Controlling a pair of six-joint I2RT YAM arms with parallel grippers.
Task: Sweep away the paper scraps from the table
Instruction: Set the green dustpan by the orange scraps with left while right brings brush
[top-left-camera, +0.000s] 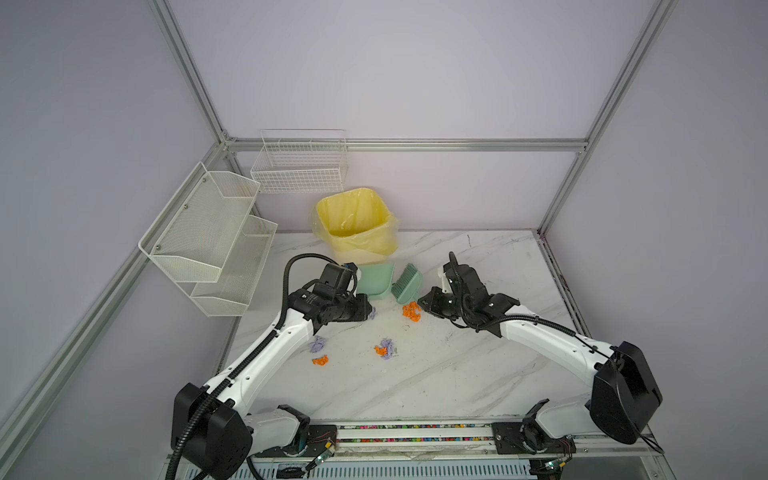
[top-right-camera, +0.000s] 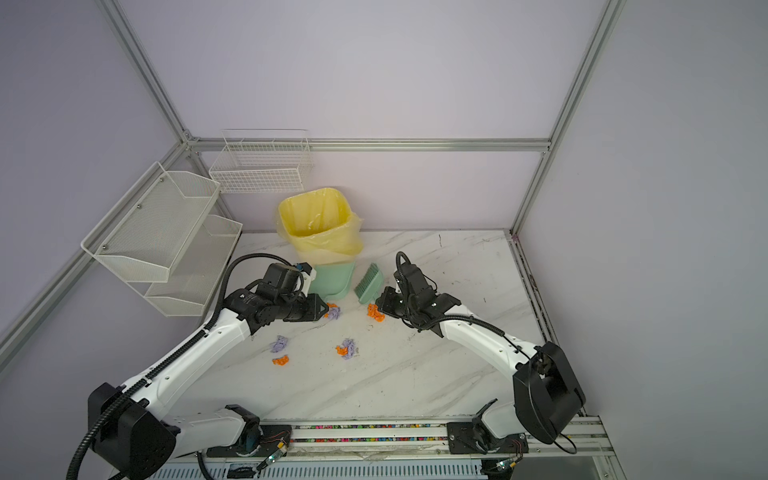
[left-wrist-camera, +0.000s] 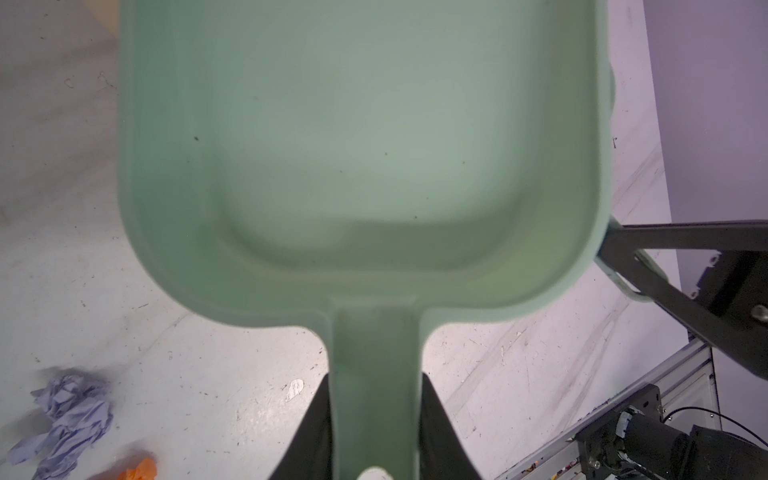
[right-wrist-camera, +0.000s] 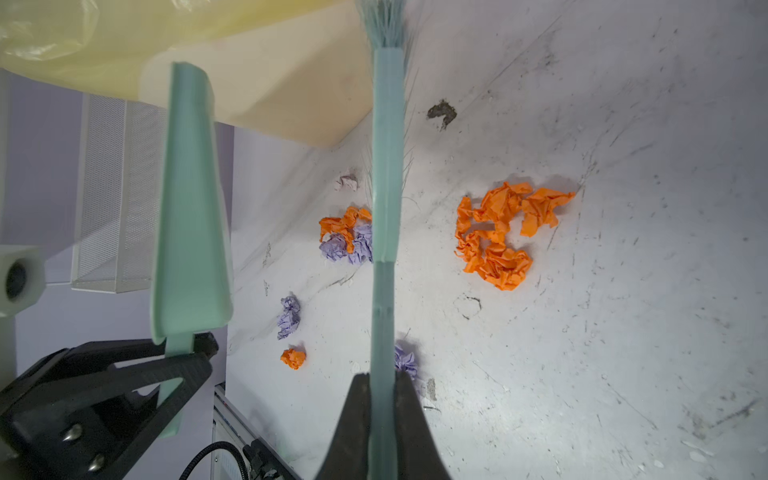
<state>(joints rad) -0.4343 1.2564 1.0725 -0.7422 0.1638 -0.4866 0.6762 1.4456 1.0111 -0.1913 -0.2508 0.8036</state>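
My left gripper (left-wrist-camera: 376, 415) is shut on the handle of the mint-green dustpan (top-left-camera: 376, 280), which is held above the table (top-left-camera: 457, 374) in front of the bin. My right gripper (right-wrist-camera: 381, 399) is shut on the green brush (right-wrist-camera: 386, 208), whose bristles point toward the bin. Paper scraps lie below and in front of both tools. An orange cluster (top-left-camera: 411, 311) sits just under the brush, and a lavender and orange clump (top-right-camera: 332, 311) sits by the left gripper. Nearer the front are a mixed clump (top-left-camera: 385, 349), a lavender wad (top-left-camera: 318, 344) and an orange wad (top-left-camera: 320, 360).
A bin with a yellow liner (top-left-camera: 357, 220) stands at the back of the table, right behind the dustpan. A white wire basket (top-left-camera: 299, 164) and a two-tier mesh shelf (top-left-camera: 212, 237) hang at the back left. Aluminium rails (top-left-camera: 415, 432) edge the front.
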